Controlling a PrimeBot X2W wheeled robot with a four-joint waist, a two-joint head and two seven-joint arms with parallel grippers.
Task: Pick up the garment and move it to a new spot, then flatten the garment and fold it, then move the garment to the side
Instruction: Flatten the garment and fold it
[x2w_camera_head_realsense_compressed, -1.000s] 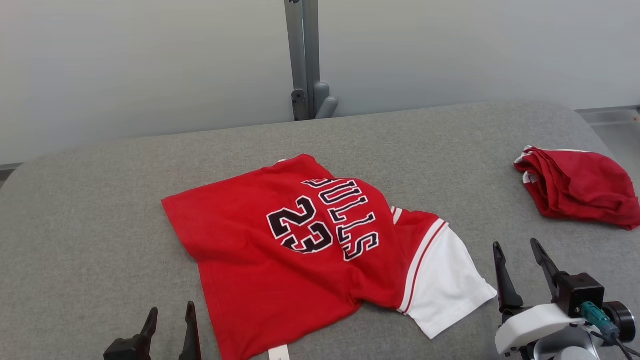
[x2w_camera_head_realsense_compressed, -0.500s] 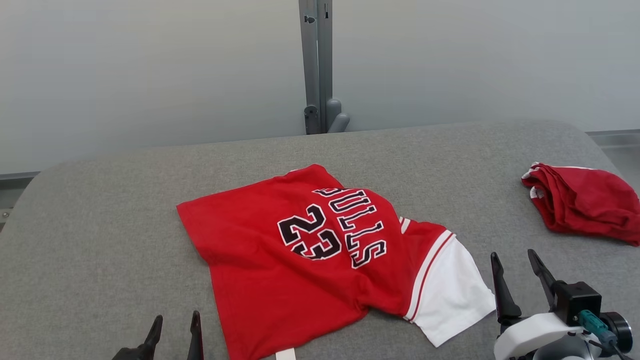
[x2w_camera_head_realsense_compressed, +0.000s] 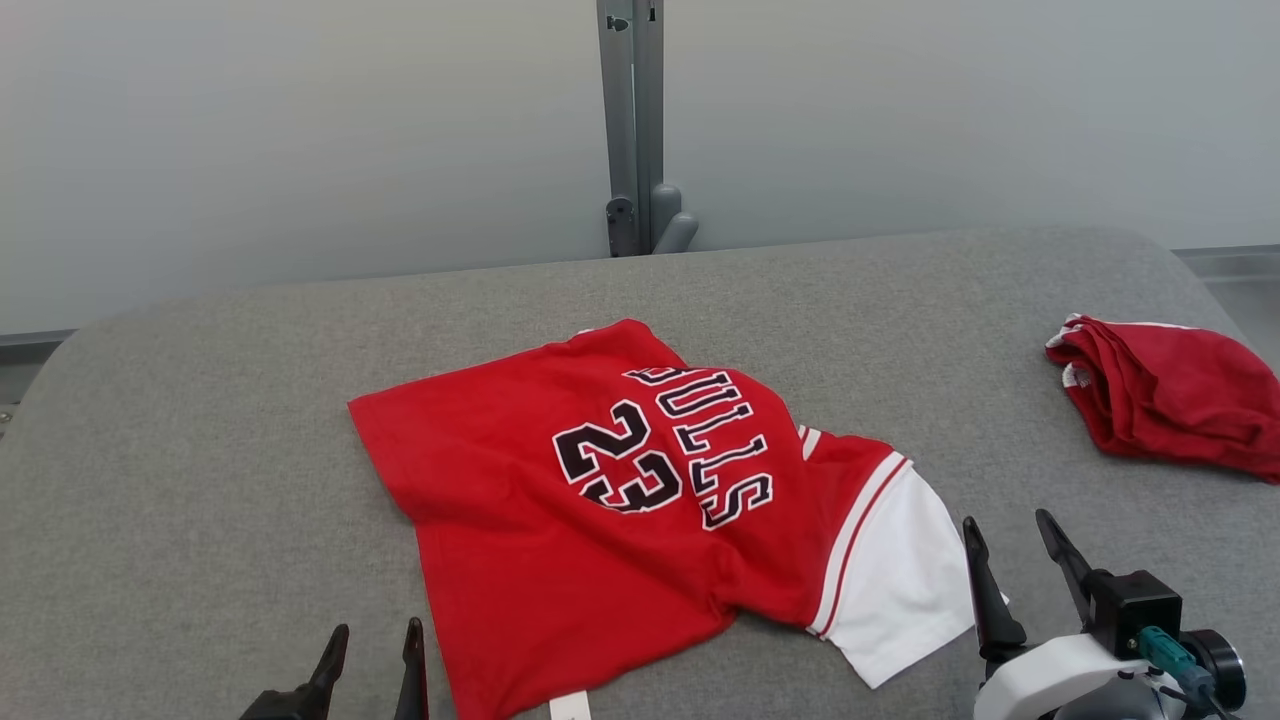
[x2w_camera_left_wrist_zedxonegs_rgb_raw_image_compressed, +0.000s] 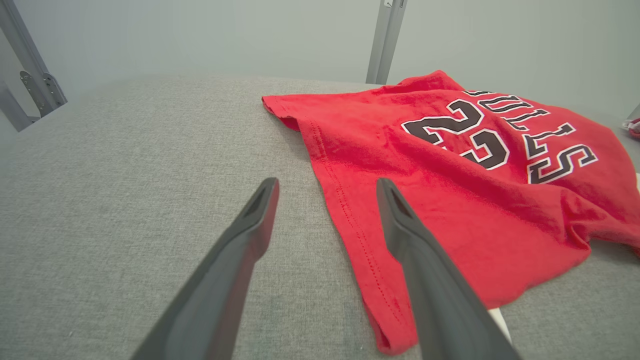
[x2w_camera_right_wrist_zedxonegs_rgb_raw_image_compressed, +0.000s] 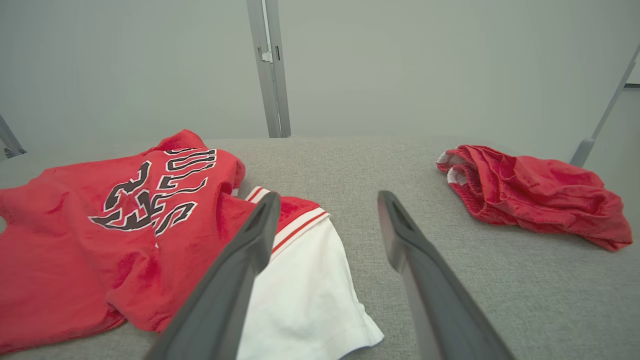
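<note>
Red jersey (x2w_camera_left_wrist_zedxonegs_rgb_raw_image_compressed: 450, 200) beside spread end effector (x2w_camera_left_wrist_zedxonegs_rgb_raw_image_compressed: 327, 187)

red shirt (x2w_camera_head_realsense_compressed: 520, 500) with black letters and numbers edged in white, white sleeve (x2w_camera_head_realsense_compressed: 895, 570) with a red stripe, plain grey table (x2w_camera_head_realsense_compressed: 200, 450), red cloth bundle (x2w_camera_head_realsense_compressed: 1170, 395) with white trim, pale grey wall (x2w_camera_head_realsense_compressed: 300, 130), grey post (x2w_camera_head_realsense_compressed: 632, 120)
</note>
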